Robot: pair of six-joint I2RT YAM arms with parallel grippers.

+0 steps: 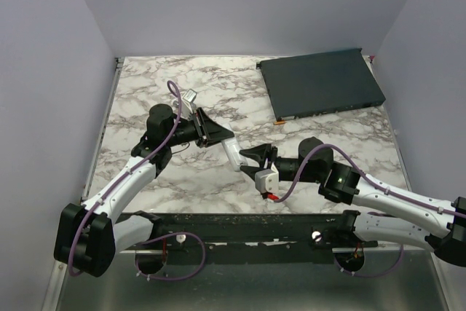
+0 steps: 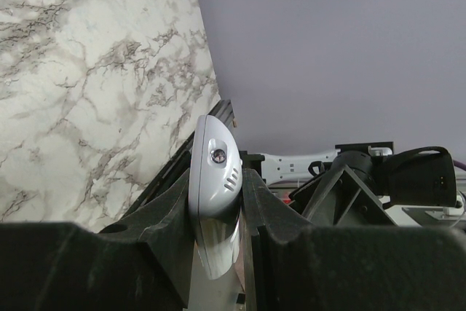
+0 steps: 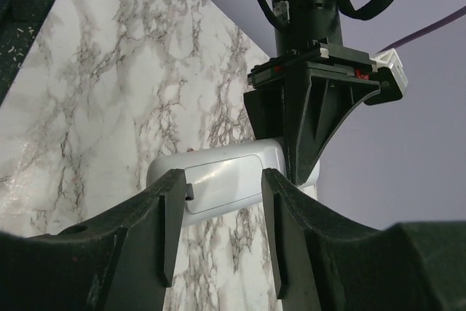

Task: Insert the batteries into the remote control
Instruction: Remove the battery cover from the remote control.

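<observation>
White remote control [image 1: 233, 154] slants from left gripper [image 1: 223, 138] rightward.

Bright, even light falls from overhead on the marble surface [image 1: 182, 180]. The top view is crisp, with just faint, soft shadows under the arms. Over in the wrist view, the right hand [image 3: 222, 178] looms dark and soft-focused along the bottom edge. A pale sheen glints off the remote control [image 3: 218, 194], and the marble behind is sharp.
</observation>
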